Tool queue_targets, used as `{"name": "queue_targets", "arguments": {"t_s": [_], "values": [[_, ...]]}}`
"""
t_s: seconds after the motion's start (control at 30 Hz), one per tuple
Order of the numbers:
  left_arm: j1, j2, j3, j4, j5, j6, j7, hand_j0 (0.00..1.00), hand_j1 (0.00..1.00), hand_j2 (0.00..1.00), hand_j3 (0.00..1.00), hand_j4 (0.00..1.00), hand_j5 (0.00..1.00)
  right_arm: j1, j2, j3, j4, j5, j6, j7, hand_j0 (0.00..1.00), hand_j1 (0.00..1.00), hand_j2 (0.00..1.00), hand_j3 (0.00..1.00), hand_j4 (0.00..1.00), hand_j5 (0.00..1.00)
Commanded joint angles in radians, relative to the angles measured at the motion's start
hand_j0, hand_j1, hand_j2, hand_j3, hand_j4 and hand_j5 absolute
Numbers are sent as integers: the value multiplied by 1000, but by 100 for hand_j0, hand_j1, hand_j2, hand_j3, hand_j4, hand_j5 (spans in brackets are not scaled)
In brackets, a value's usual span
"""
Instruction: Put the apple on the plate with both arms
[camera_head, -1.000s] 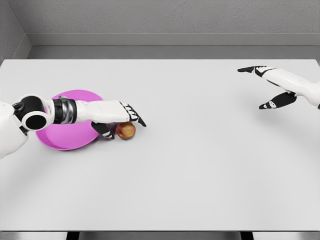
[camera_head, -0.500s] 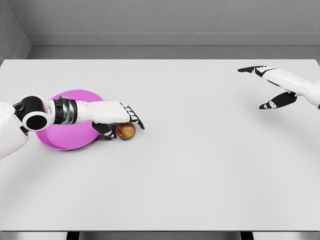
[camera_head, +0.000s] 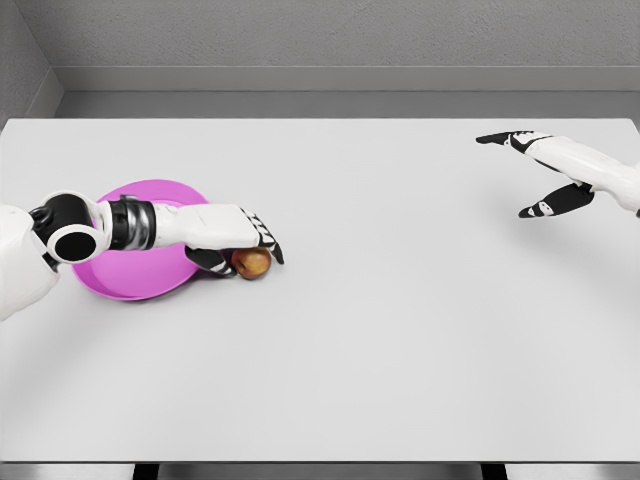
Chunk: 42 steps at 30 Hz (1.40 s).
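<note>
A red-yellow apple (camera_head: 254, 264) lies on the white table just right of the pink plate (camera_head: 135, 275). My left hand (camera_head: 240, 245) reaches across the plate and covers the apple from above, fingers curling down over its far side and thumb on its near left side. The hand hides the apple's top. My right hand (camera_head: 535, 175) hovers far away at the table's right side, fingers spread and holding nothing.
The white table (camera_head: 380, 330) runs to a grey wall at the back, and its front edge lies near the bottom of the picture. My left forearm (camera_head: 140, 222) lies over the plate's far half.
The left hand's fingers have curled in closer over the apple, and the hand has stayed almost in place. The apple and the right arm stay where they were.
</note>
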Motion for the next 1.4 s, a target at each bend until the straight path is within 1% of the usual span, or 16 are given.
{"name": "queue_targets", "arguments": {"t_s": [0.0,0.03,0.23,0.3,0.6,0.7,0.8,0.87,0.93,1.03,1.07,1.13,1.17,1.23,1.33,1.37], "values": [[0,0,1,0,6,-2,0,70,70,70,70,70,70,0,-1,1,0,-8,3,0,100,100,100,100,100,100],[0,0,1,0,4,-5,-1,68,68,68,68,68,68,0,-1,-1,0,-8,3,0,100,100,100,100,100,100],[0,0,1,-1,4,-11,-1,60,60,60,60,60,60,0,-1,-1,0,-8,3,0,100,100,100,100,100,100],[-2,0,1,-1,1,-39,-1,52,52,52,52,52,52,0,0,1,0,-8,3,0,100,100,100,100,100,100],[-3,6,2,-8,6,-64,-1,52,52,52,52,52,52,2,0,1,0,-8,3,0,100,100,100,100,100,100],[-14,14,8,-6,19,-95,-1,52,52,52,52,52,52,0,0,-1,0,-8,3,0,100,100,100,100,100,100],[-26,86,13,-5,113,-95,-1,52,52,52,52,52,52,0,-1,-1,0,-8,3,0,100,100,100,100,100,100],[-37,124,18,-3,147,-95,-1,53,53,53,53,53,53,-2,-1,-1,0,-8,3,0,100,100,100,100,100,100],[-48,192,21,-1,222,-95,-1,53,53,53,53,53,53,-2,-1,-1,0,-8,3,0,100,100,100,100,100,100],[-51,288,47,5,294,-95,-1,53,53,53,53,53,53,-3,-1,1,0,-8,3,0,100,100,100,100,100,100],[-51,301,50,57,300,-95,-1,53,53,53,53,53,53,-2,-3,-1,0,-8,3,0,100,100,100,100,100,100],[-54,290,50,185,294,-95,-1,53,53,53,53,53,53,-2,-3,-1,0,-8,3,0,100,100,100,100,100,100],[-54,287,51,213,289,-95,-1,53,53,53,53,53,53,0,-3,1,-2,-8,3,0,100,100,100,100,100,100],[-52,258,51,253,276,-95,-1,54,54,54,54,54,54,0,-7,-1,-2,-8,3,0,100,100,100,100,100,100],[-49,221,50,261,260,-95,-1,55,55,55,55,55,55,0,-9,1,-3,-8,3,0,100,100,100,100,100,100],[-49,210,50,275,248,-95,-1,55,55,55,55,55,55,0,-9,1,-3,-8,3,0,100,100,100,100,100,100]]}}
